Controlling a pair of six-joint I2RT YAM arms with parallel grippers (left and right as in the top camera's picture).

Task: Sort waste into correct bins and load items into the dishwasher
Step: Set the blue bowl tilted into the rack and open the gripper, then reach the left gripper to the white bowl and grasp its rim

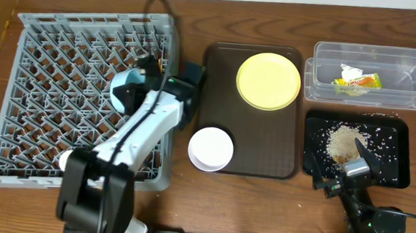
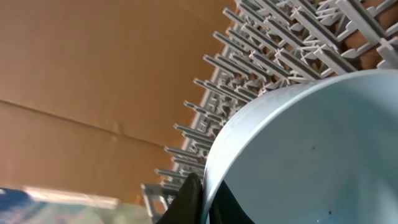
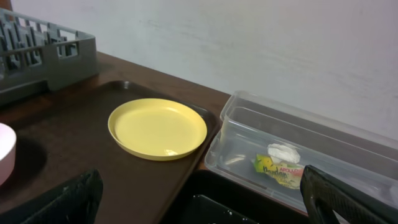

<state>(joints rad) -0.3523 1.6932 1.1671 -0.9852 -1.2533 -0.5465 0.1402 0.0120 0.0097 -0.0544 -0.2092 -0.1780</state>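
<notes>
Step in hand: we judge it to be setting the blue bowl (image 2: pixel 311 143) into the rack (image 1: pixel 49 83).
Left gripper (image 1: pixel 135 91): pinched on the bowl's rim, one finger outside and one inside, as the left wrist view shows.
Bowl position: over the rack's right side, tilted, with pegs close behind it; we cannot tell whether it touches them.
Doing it well: we would lower the bowl on edge into a gap between peg rows, and let go only once the pegs carry it, so it does not roll.
Risk: the rim could catch a peg tip and twist in the thin pinch.
Right gripper (image 1: pixel 336 156): jaws wide and holding nothing, over the black tray (image 1: pixel 399 170).
Waste: wrapper (image 1: pixel 357 82) and paper scrap (image 1: pixel 351 71) lie in the tub (image 1: pixel 321 73); crumbs (image 1: pixel 344 141) are in the black tray.
Left to load: plate (image 1: pixel 268 79) and white bowl (image 1: pixel 211 148), both on the brown tray (image 1: pixel 257 142).
Chopsticks: we cannot see them.
</notes>
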